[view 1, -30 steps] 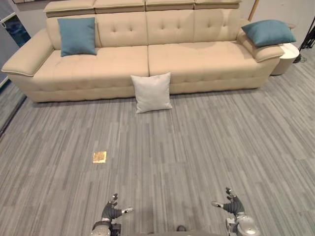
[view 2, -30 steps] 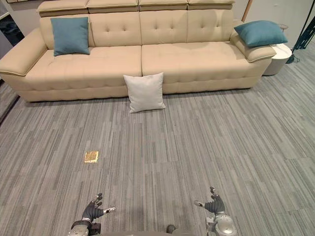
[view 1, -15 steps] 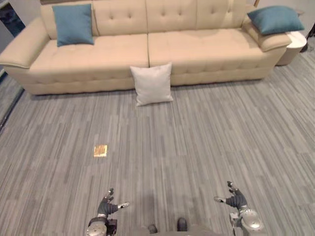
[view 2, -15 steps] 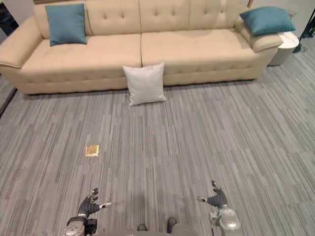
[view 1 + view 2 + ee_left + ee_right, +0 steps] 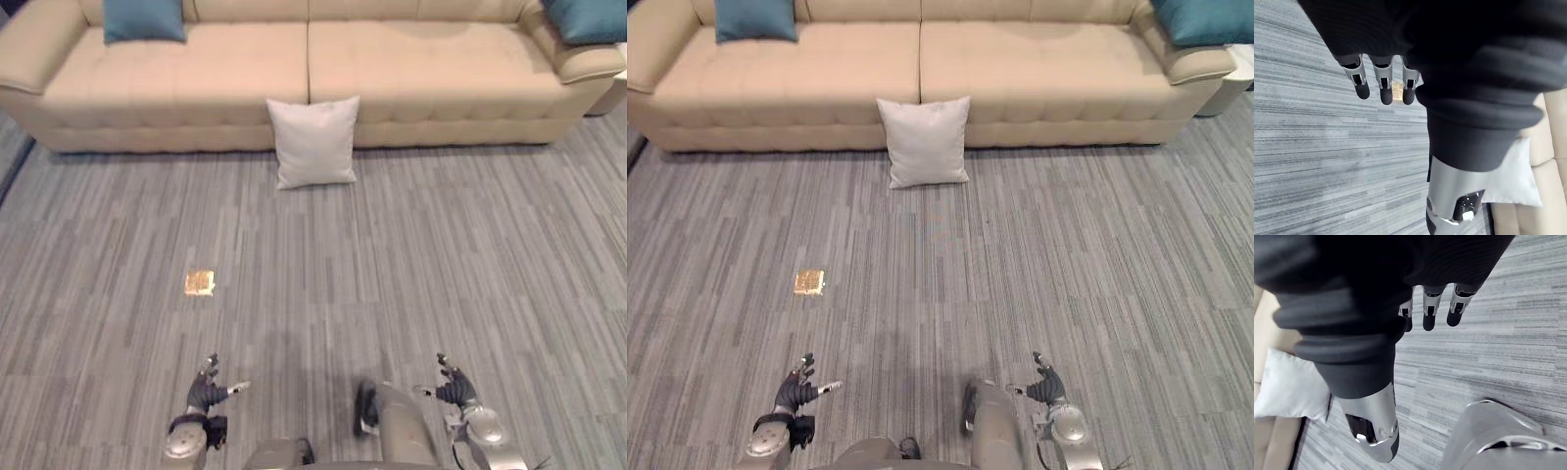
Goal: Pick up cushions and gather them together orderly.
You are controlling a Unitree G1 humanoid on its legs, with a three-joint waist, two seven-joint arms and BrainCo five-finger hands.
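Both arms hang low at the near edge of the head view, the left hand [image 5: 205, 394] at about 7 o'clock and the right hand [image 5: 454, 390] at about 5 o'clock. Each is held above the floor [image 5: 460, 255], fingers pointing toward the sofa [image 5: 196, 88] and thumbs turned inward toward each other.

The floor is grey carpet with a fine striped pattern, and a small brass-coloured plate [image 5: 200, 283] is set into it at about 9 o'clock, well apart from both hands. The long beige tufted sofa spans the far side of the room from 10 to 2 o'clock.

A white cushion [image 5: 315, 142] stands on the floor at 12 o'clock, upright and leaning back against the sofa's front where the two seat sections meet. A blue cushion [image 5: 144, 20] sits on the seat at 11 o'clock, near the sofa's left end. A second blue cushion [image 5: 588, 18] lies on the armrest at 1 o'clock (it is cut off by the view's edge). A pale round side table [image 5: 1242, 86] stands just beside that armrest.

In the left wrist view the fingers [image 5: 1381, 87] reach out loosely, nothing between them, with bare carpet beyond. The right wrist view shows its fingers [image 5: 1429, 313] the same way. Both hands are released and empty, well short of every cushion.
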